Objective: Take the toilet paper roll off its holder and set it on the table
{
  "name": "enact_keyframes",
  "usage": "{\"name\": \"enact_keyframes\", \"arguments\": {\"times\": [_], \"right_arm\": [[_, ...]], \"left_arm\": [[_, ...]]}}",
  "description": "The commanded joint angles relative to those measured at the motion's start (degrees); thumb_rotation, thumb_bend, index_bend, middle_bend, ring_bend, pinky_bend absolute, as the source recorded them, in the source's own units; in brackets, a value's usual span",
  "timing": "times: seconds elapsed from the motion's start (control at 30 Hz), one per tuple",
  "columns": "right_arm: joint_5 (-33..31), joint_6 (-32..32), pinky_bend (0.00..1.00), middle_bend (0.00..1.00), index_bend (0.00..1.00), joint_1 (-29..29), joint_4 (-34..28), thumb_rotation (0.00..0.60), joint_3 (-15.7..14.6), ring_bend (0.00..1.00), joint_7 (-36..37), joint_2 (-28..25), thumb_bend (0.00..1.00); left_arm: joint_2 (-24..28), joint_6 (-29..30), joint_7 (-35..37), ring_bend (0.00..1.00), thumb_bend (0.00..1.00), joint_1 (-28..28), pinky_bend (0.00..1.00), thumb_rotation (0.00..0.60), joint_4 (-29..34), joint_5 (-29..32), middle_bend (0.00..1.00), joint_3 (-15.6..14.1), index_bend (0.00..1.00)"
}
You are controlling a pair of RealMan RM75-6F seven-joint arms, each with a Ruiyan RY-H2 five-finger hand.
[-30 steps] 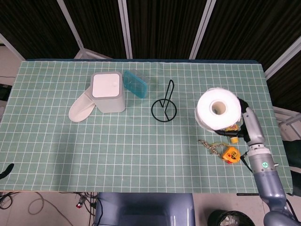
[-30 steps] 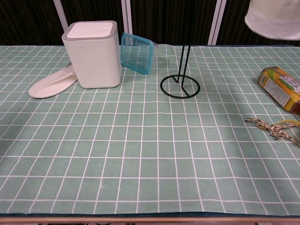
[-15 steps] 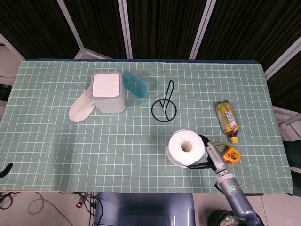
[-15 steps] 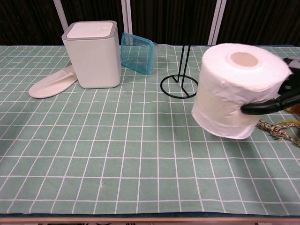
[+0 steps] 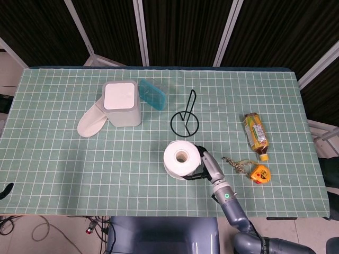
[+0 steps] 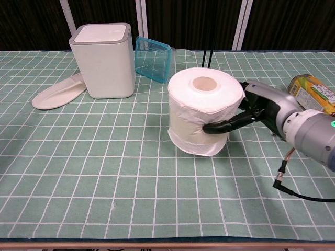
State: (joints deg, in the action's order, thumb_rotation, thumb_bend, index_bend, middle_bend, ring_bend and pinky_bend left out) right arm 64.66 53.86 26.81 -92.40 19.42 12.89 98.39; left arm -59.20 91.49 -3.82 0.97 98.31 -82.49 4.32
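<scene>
My right hand (image 5: pixel 203 166) (image 6: pixel 250 113) grips the white toilet paper roll (image 5: pixel 181 158) (image 6: pixel 204 117) from its right side, dark fingers wrapped around its lower half. The roll stands upright with its core hole up, low over the green grid cloth (image 5: pixel 106 159) in front of the black wire holder (image 5: pixel 185 120); whether it touches the cloth is unclear. In the chest view the roll hides most of the holder, and only its upright rod (image 6: pixel 209 44) shows. Of the left hand only a dark fingertip is visible, at the left edge of the head view.
A white lidded bin (image 5: pixel 122 102) (image 6: pixel 103 59), a teal plastic box (image 5: pixel 153 93) (image 6: pixel 154 58) and a white slipper (image 5: pixel 92 121) (image 6: pixel 57 91) sit at the back left. A tea bottle (image 5: pixel 256 134) (image 6: pixel 315 98), a yellow tape measure (image 5: pixel 260 173) and a cord (image 5: pixel 235 165) lie right.
My right hand has carried the roll from high on the right, down and leftward, to a low spot in front of the holder. The bottle it covered is now exposed.
</scene>
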Motion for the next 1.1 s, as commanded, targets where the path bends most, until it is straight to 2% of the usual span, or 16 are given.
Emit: {"name": "enact_keyframes", "arguments": {"times": [0.03,0.17,0.27,0.33,0.43,0.6,0.7,0.93,1.1], "right_arm": [[-2.14,-0.48,0.01,0.26,0.28,1.86,2.17,0.600,0.58,0.23,-1.77,2.18,0.00],[-3.75,-0.97,0.00,0.24,0.26,2.51,2.71,0.600,-0.26,0.16,-3.12,2.88,0.00],[-6.11,-1.98,0.00,0.14,0.15,3.29,3.31,0.600,-0.28,0.07,-3.75,3.35,0.00],[-7.90,-3.50,0.00,0.05,0.06,4.06,3.99,0.600,-0.21,0.01,-3.98,3.41,0.00],[-9.57,-5.46,0.00,0.00,0.00,5.11,4.56,0.600,0.00,0.00,-3.86,3.23,0.00],[-9.10,-7.20,0.00,0.00,0.00,5.69,3.55,0.600,0.47,0.00,-2.14,1.33,0.00],[-6.80,-7.36,0.00,0.00,0.00,4.39,-0.24,0.600,0.78,0.00,0.06,-2.91,0.00],[3.67,-0.43,0.00,0.00,0.00,-3.84,-13.73,0.600,2.07,0.00,6.73,-19.87,0.00],[14.62,5.25,0.00,0.00,0.00,-12.10,-20.91,0.600,-1.29,0.00,10.84,-35.48,0.00]], "left_arm": [[0.09,0.04,0.27,0.00,0.18,0.05,0.02,0.600,-0.06,0.18,0.00,0.10,0.04],[0.22,-0.01,0.66,0.00,0.18,0.06,0.02,0.600,-0.18,0.41,0.00,0.23,0.04],[0.29,-0.11,0.73,0.00,0.18,0.04,0.02,0.600,-0.15,0.15,0.00,0.08,0.04],[0.31,-0.04,0.78,0.00,0.18,0.07,0.02,0.600,-0.10,0.01,0.00,0.03,0.04],[0.31,0.00,0.75,0.00,0.18,0.12,0.02,0.600,-0.04,0.10,0.00,0.05,0.04],[0.35,0.06,0.78,0.00,0.18,0.15,0.02,0.600,-0.05,0.14,0.00,0.09,0.04],[0.34,-0.03,0.81,0.00,0.18,0.12,0.02,0.600,-0.14,0.20,0.00,0.11,0.04],[0.05,-0.20,0.01,0.00,0.18,-0.03,0.02,0.600,-0.06,0.12,0.00,0.05,0.04],[-0.35,-0.05,-1.13,0.00,0.18,-0.10,0.02,0.600,0.21,-0.35,0.00,-0.13,0.04]]}}
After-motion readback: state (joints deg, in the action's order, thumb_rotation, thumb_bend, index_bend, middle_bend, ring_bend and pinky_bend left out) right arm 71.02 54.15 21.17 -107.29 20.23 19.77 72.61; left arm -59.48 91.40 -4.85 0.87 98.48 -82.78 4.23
